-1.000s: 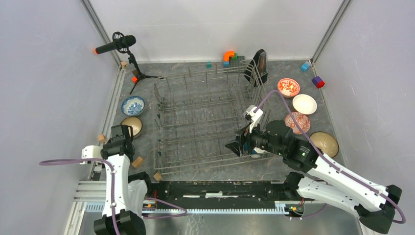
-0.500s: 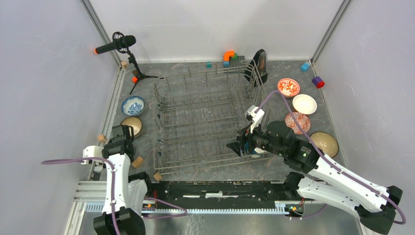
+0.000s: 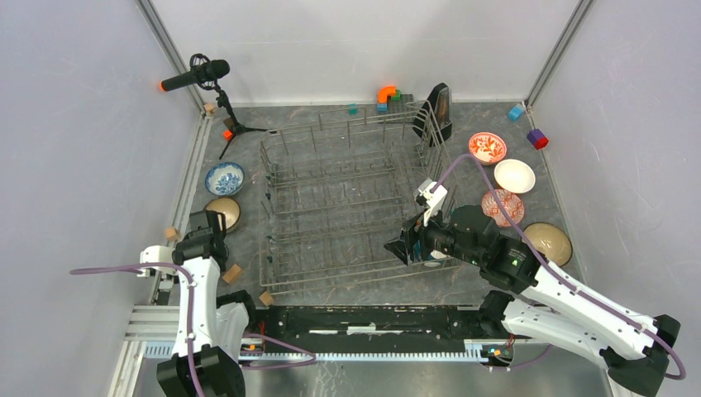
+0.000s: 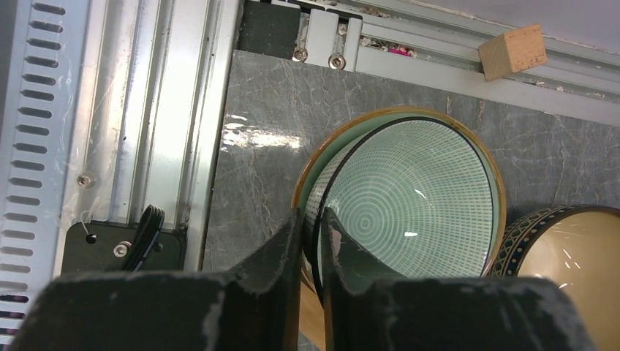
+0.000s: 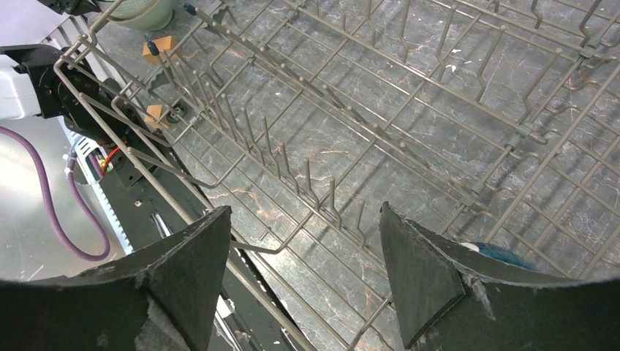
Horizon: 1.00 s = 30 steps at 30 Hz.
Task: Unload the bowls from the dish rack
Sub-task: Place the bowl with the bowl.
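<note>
Left gripper (image 4: 312,217) is down at the 9 o'clock edge of the grey marbled desk (image 3: 479,116). Its black fingers (image 4: 281,256) straddle the rim of the mint-green ceramic bowl with the fine grid pattern (image 4: 409,205), which is nested in a tan-rimmed pale bowl (image 4: 333,150). Whether that pinch is on or off I cannot tell, because the gap is too narrow. Over to the right gripper (image 5: 301,212): spread wide, grasping nothing, hanging over the near right corner of the big grey wire dish rack (image 3: 331,207). Now the one that matters, a teal ceramic bowl (image 5: 497,252) sitting low in that corner, the only bowl I can make out in the rack. It peeks from behind the right-hand finger at about 4 o'clock from the opening. Seen from overhead, the fingers point toward 9 o'clock across the rack, so the bowl lies back toward the wrist, not ahead. The right arm is clearly nearer, and the left is across the rack. My read: draw the right gripper back, then drop onto that rim.
</note>
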Motion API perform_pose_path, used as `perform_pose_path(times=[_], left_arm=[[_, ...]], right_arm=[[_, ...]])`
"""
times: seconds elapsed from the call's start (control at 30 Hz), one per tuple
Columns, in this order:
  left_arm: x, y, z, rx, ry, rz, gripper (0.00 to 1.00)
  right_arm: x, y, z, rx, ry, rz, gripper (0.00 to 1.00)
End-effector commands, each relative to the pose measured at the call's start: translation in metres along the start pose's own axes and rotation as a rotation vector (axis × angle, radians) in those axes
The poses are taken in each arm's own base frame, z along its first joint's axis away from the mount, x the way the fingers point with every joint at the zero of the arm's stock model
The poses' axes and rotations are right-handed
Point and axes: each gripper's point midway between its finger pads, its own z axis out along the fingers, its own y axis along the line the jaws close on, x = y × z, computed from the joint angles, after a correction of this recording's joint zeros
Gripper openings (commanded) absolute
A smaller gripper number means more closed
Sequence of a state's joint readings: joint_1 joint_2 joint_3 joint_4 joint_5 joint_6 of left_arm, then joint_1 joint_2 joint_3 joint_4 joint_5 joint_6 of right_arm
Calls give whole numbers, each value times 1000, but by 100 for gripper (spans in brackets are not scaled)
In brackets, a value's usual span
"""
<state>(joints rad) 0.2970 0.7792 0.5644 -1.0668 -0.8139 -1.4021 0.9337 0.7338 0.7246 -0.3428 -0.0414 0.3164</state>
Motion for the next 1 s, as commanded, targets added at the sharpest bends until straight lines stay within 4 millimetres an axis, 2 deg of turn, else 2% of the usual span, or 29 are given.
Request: perform_pose_path(times=[0.0, 0.13, 0.4, 0.6, 0.7, 0.77, 0.83, 0.93, 0.97], left_arm=[[-15, -6, 1, 8, -72, -90, 20], [-17, -7, 1, 9, -76, -86, 21], [-19, -9, -3, 36, -68, -98, 38], [-28, -8, -9, 41, -83, -96, 39], [-39, -14, -19, 75, -84, -104, 40], [-52, -28, -34, 138, -73, -80, 49], [-65, -52, -56, 245, -41, -33, 63], [-79, -95, -101, 466, 36, 39, 96], [-83, -108, -120, 547, 61, 60, 99]], right_arm=[[-3, -3, -1, 14, -19, -18, 80], [-2, -3, -1, 14, -17, -17, 80], [-2, -3, -1, 14, -17, -19, 80], [-1, -2, 1, 3, -14, -15, 80], [0, -1, 0, -1, -15, -15, 80], [-1, -2, -1, 3, -14, -17, 80], [-3, -3, -2, 11, -19, -21, 80], [-9, -5, -4, 29, -30, -31, 80], [-13, -8, -5, 51, -38, -33, 80]])
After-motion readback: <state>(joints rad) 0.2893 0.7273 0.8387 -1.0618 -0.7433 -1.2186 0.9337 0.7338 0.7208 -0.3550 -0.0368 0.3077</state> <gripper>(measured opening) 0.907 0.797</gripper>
